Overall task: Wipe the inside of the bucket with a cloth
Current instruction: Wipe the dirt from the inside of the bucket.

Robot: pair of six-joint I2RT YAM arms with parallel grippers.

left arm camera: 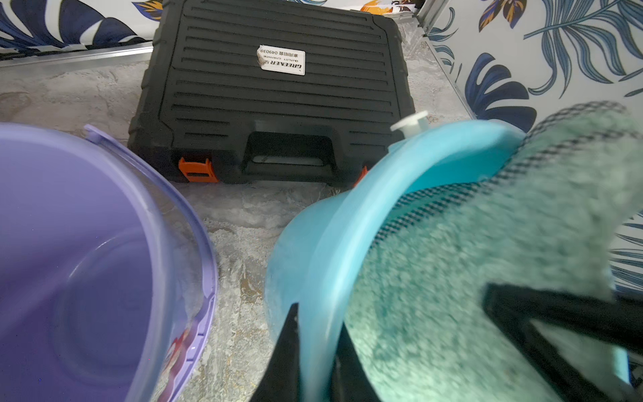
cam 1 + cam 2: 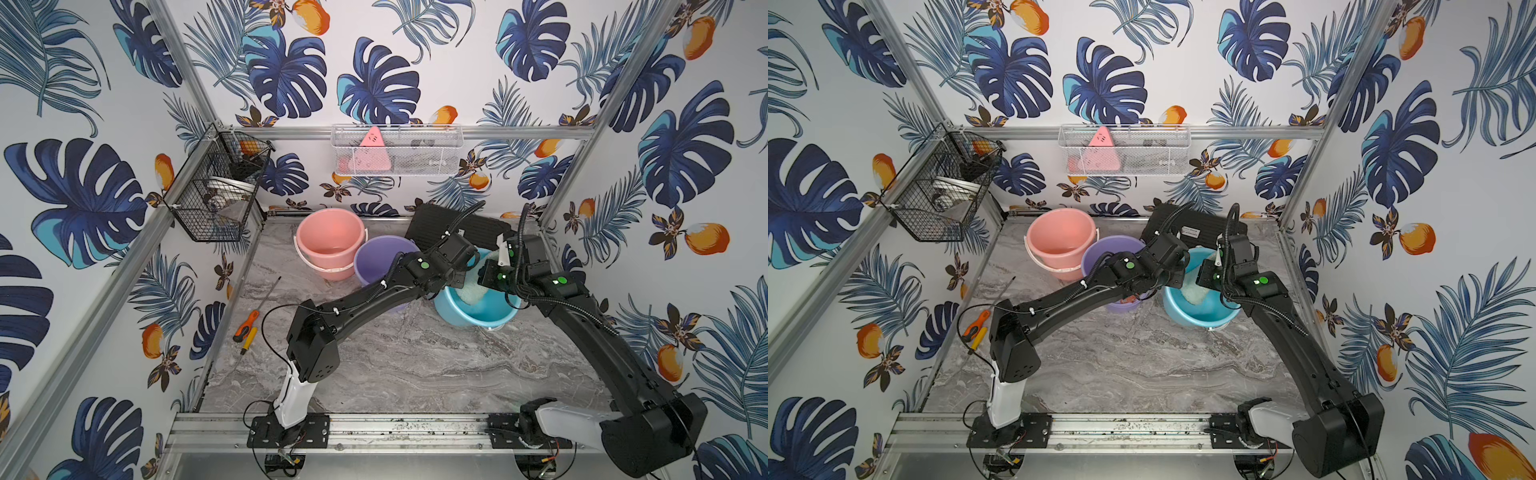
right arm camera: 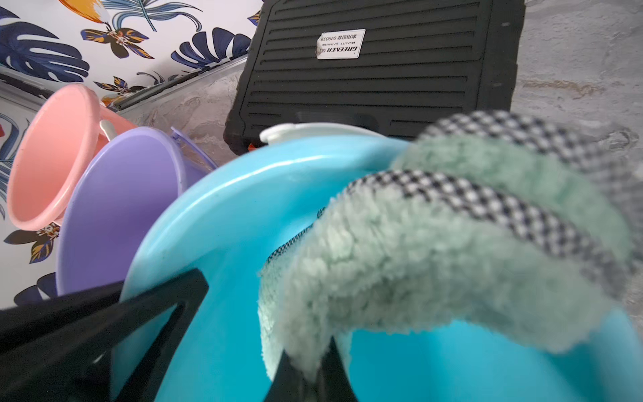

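Reading the desk point(image 2: 415, 365) as a clock with twelve at the back wall, two screwdrivers point(image 2: 246, 325) lie out at nine o'clock by the left frame. A pink bucket point(image 2: 328, 266) stands at eleven, and a purple bucket point(image 2: 376, 257) sits just beside it towards the middle. At about one o'clock comes the blue bucket point(image 2: 478, 316), which looks tipped rather than upright. A black toolbox point(image 2: 436, 224) lies behind it at the back edge. The left end effector point(image 1: 315, 362) is clenched on the blue bucket's rim at its nine o'clock side, with one finger outside the wall and one inside. The cloth point(image 3: 435, 250), pale green and fleecy with a black-and-white checked border, is bunched and folded over inside the blue bucket's mouth. The right end effector point(image 3: 309, 377) reaches in from the three o'clock side and pinches it tightly by a fold. I cannot tell whether the cloth presses against the inner wall.
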